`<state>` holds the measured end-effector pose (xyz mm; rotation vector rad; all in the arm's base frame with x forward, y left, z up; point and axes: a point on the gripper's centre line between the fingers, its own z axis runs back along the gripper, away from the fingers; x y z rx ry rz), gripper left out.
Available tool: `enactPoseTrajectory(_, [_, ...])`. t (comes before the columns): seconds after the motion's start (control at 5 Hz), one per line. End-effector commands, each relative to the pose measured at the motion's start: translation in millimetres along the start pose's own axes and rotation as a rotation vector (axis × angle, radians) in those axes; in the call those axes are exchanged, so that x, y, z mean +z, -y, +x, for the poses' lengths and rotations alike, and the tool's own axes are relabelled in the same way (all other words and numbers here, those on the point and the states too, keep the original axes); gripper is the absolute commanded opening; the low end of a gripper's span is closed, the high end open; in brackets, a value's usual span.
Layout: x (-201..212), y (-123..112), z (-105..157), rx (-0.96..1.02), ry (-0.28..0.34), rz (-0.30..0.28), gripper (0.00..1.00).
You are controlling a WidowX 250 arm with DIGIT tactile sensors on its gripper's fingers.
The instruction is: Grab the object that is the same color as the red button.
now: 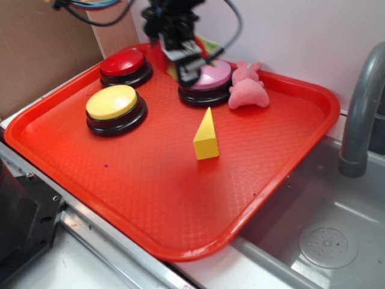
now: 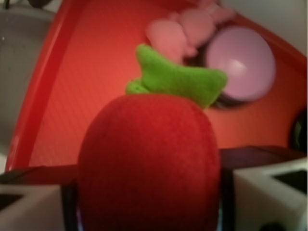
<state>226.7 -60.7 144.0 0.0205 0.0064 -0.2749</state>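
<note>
Looking from the largest thing down, we see the red tray (image 1: 150,198) holding everything, next to a grey sink (image 1: 325,241). On the tray stand the red button (image 1: 123,63), the yellow button (image 1: 113,103) and the pink button (image 1: 212,77), with a pink plush animal (image 1: 248,90) just beside the pink one and a yellow wedge block (image 1: 206,137) near the middle.

The gripper (image 1: 187,67) hangs at the back of the tray, above the edge of the pink button. In the wrist view the plush strawberry (image 2: 149,163) fills the space between the two fingers (image 2: 267,192), which press on its left and right sides, so we judge that the gripper is closed around it. In the exterior view the strawberry is almost hidden by the arm; only bits of red and green show behind it. The strawberry is lifted off the tray.

We think the strawberry is light, soft and fuzzy, so it will squash a little and should not slip easily. The best place to hold is the wide middle of the red body, not the thin leaf.

Its long axis runs from body to green stem (image 2: 180,79), and the stem points away from the wrist camera, toward the pink button.
</note>
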Motion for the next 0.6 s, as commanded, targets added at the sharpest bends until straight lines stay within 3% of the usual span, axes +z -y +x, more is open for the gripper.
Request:
enactPoseTrajectory(0.0, [13.4, -34.0, -47.3, 0.241, 0.023, 0.017, 0.00])
enactPoseTrajectory(0.4, [18.2, -32.1, -48.7, 0.278, 0.030, 0.123, 0.00])
